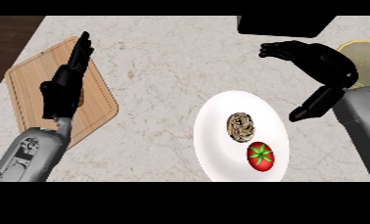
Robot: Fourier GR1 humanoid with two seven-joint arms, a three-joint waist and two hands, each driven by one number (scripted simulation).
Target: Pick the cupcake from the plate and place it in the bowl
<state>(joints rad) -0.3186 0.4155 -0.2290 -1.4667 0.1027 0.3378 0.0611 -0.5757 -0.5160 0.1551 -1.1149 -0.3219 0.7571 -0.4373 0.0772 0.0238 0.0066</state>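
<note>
a white plate (217,120) is seen on the speckled light desk (159,71), in the lower right part of the head view. on the plate the cupcake (242,126) lies near the middle, seen from above as a brown round top. just beside it, toward the lower edge, a red tomato (261,156) with a green star-shaped stem is placed; the two are near each other but it cannot be told if they touch.

the right hand (321,64) is held above the desk, up and right of the plate, well apart from the cupcake. its fingers (278,50) are spread and lightly bent, pointing to the left, and the thumb (312,104) hangs down toward the plate's right rim; nothing is held in it. between this hand and the cupcake only bare plate and desk are seen.

behind the right hand, at the right edge, a yellowish rounded rim (356,47) is partly shown; what it belongs to cannot be told. a black object (282,25) stands at the top of the desk.

at the left, a wooden cutting board (36,86) lies on the desk. the left hand (65,88) is seen over it, fingers straight and together, pointing upward, holding nothing.
</note>
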